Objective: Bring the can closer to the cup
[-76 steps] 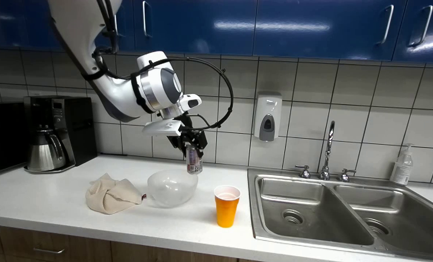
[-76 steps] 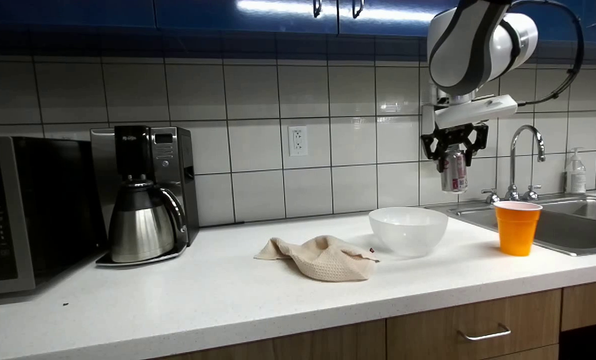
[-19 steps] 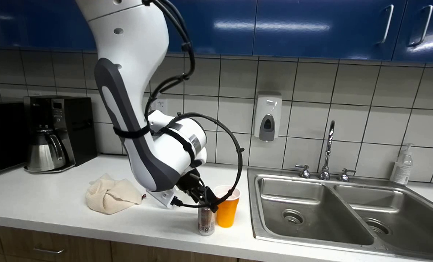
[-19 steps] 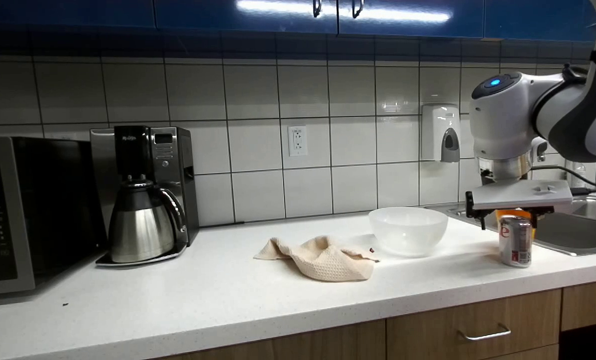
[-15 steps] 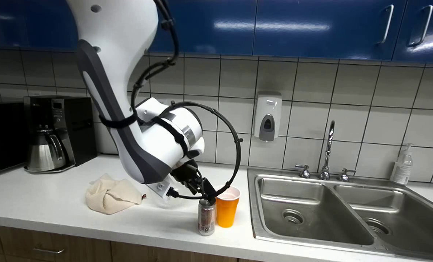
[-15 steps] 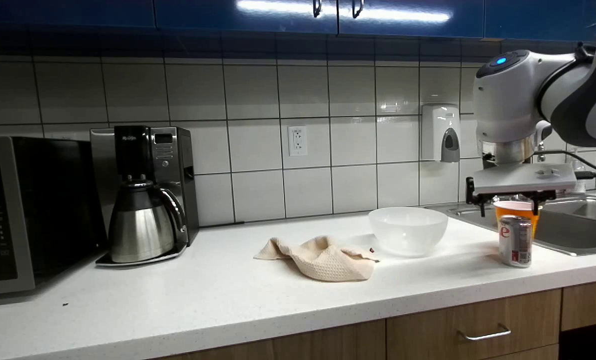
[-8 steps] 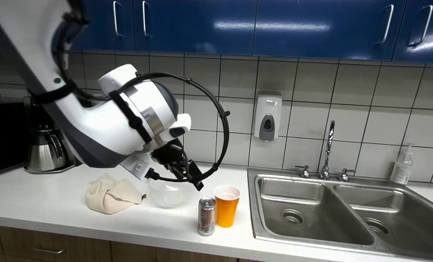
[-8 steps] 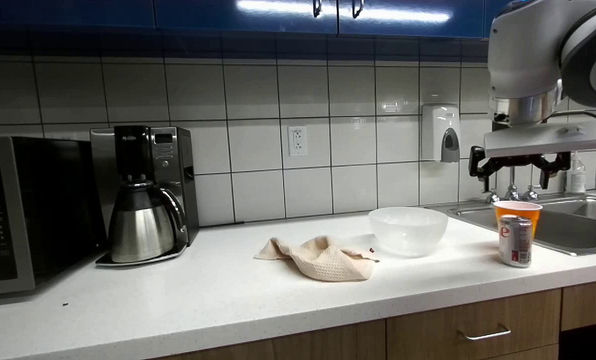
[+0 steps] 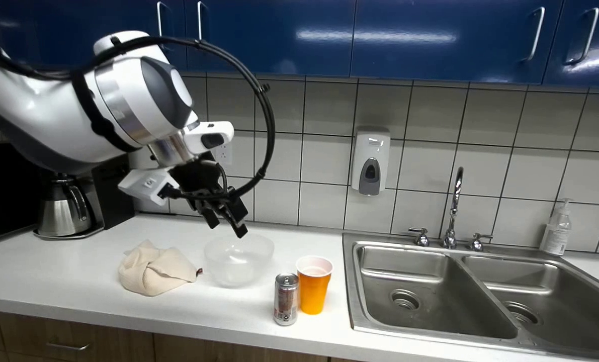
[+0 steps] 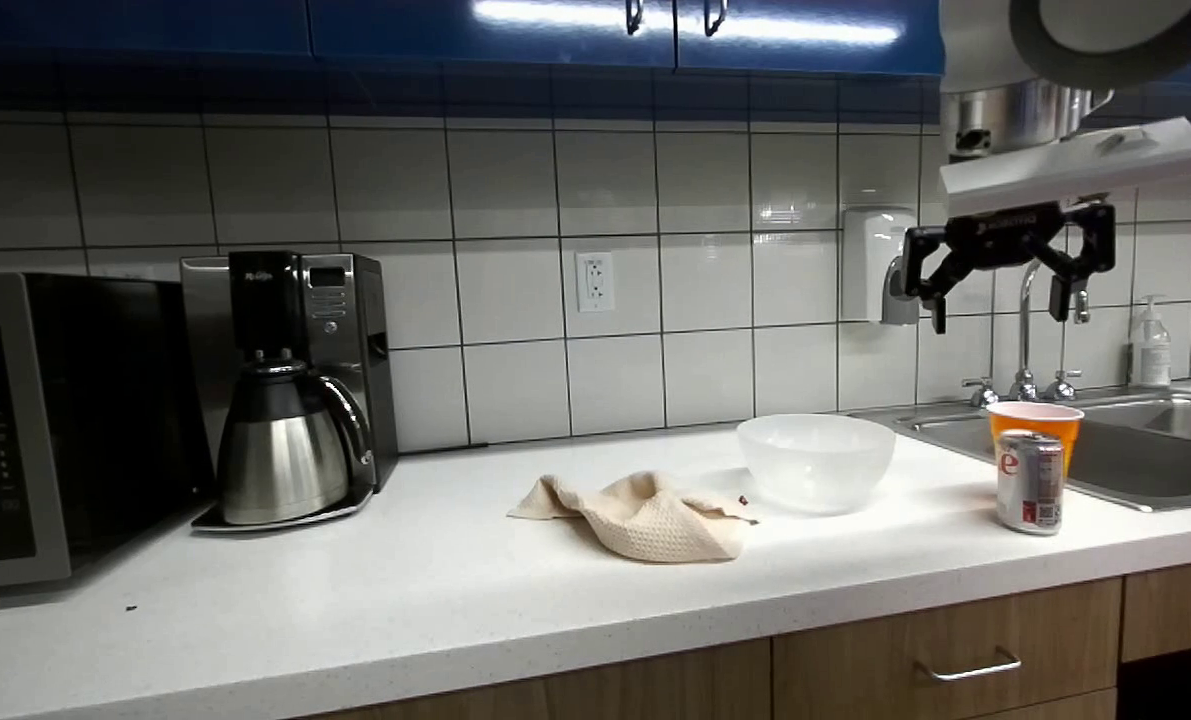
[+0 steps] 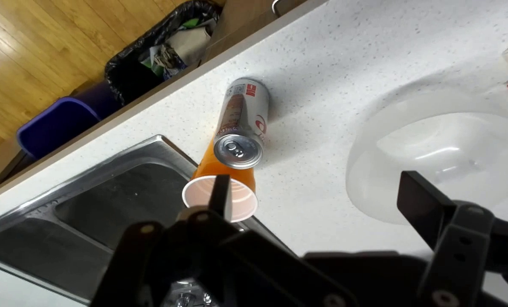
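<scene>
The gripper [image 10: 999,315] hangs above the counter [image 10: 435,600] with its jaws standing wide apart. Below and well apart from it, the can [image 9: 285,299] stands upright just beside the orange cup [image 9: 315,291], long axis vertical, pull-tab end up; whether the two touch I cannot tell. Its slim silver-grey body carries red lettering, a small red block and a brownish patch.

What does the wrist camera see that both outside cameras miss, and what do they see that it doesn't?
Only the wrist view shows the wooden floor, the blue bin and some rubbish.

In both exterior views only: the steel coffee pot, the wall soap dispenser and the blue cabinets.

Shared by all: the can standing upright beside the orange cup, the translucent bowl, the sink and the open, empty hand.
</scene>
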Motion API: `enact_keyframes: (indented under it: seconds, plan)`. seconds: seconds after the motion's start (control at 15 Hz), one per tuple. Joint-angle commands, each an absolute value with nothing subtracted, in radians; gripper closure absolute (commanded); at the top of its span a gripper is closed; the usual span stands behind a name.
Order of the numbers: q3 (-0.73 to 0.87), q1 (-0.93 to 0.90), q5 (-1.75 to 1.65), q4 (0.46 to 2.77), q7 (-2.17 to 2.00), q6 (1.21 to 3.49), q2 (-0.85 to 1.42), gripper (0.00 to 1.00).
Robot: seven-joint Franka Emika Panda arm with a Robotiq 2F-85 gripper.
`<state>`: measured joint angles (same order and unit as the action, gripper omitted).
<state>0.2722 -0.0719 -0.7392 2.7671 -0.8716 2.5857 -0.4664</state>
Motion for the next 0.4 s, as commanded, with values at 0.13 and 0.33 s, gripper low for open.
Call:
enact_keyframes:
  seconds: [0.13,0.33]
  plan:
    - [0.271,-0.148,-0.673,2.775,-0.822,2.384,-0.595,0.0]
    - [0.158,-0.065,-0.557,2.774,-0.738,2.337,-0.643,0.0]
